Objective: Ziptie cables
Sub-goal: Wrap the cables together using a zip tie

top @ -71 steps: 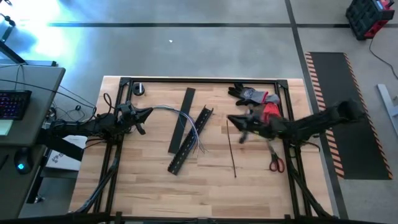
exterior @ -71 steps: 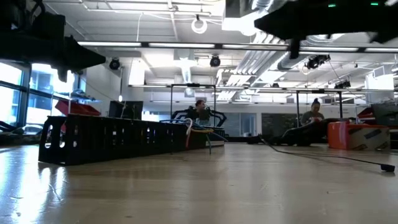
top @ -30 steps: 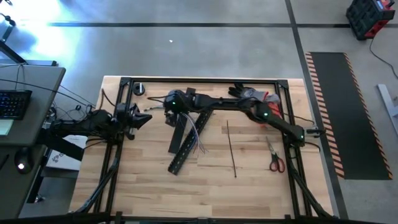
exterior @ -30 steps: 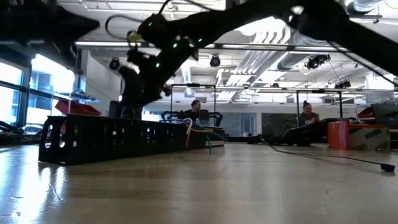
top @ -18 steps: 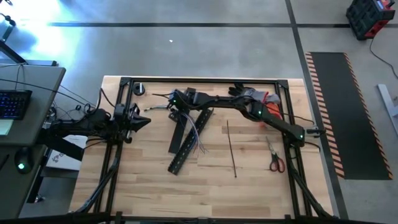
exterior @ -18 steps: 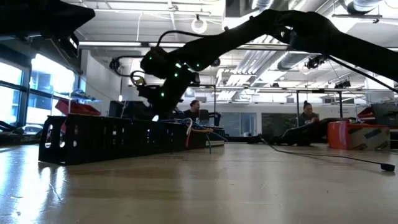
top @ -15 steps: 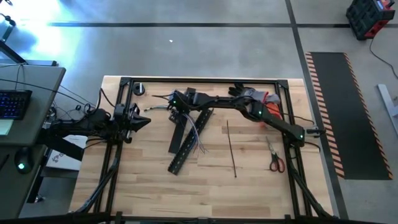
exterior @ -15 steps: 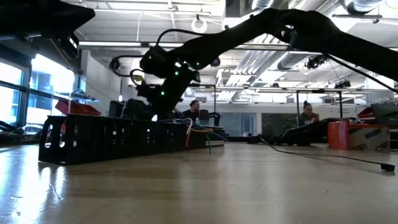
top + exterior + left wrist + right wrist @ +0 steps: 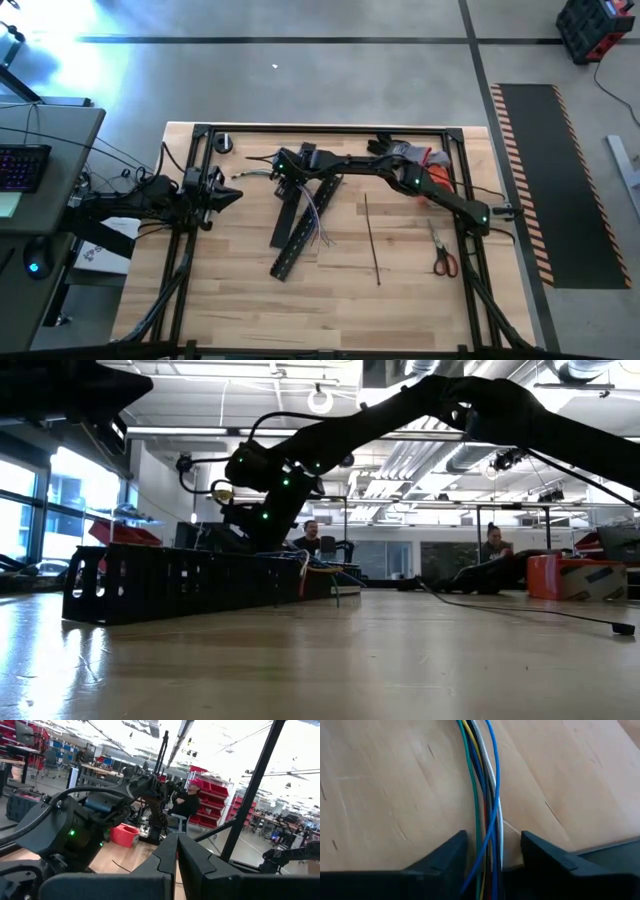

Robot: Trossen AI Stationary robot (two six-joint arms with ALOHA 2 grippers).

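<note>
The cables (image 9: pixel 318 213), thin coloured and grey-white wires, lie on the table's far middle and run across the black slotted channel (image 9: pixel 303 236). My right gripper (image 9: pixel 277 173) reaches across from the right and slants down over them. In the right wrist view it (image 9: pixel 494 851) stands open, with the cables (image 9: pixel 487 795) running between its fingers. The ziptie (image 9: pixel 372 240), a thin dark strip, lies flat on the wood to the right of the channel. My left gripper (image 9: pixel 232 193) waits shut at the table's left edge, clear of everything. My right gripper straddles the cable bundle from above, slanting down, with the fingers on either side of the wires. One finger (image 9: pixel 451 855) stands close against the green and blue wires (image 9: pixel 472 845); whether it touches them I cannot tell. A gap shows beside the other finger (image 9: pixel 540 852). The wires lie on the wood.
A flat black cover strip (image 9: pixel 292 200) lies beside the channel. Scissors (image 9: pixel 444 262), gloves (image 9: pixel 405 152) and a red object (image 9: pixel 437 180) are at the right side. A small round object (image 9: pixel 222 143) sits in the far left corner. Bare wood lies along the near side.
My right gripper, stretched across the table over the cables, has sunk toward them and tipped further down. The cables, channel and ziptie have stayed where they were.
</note>
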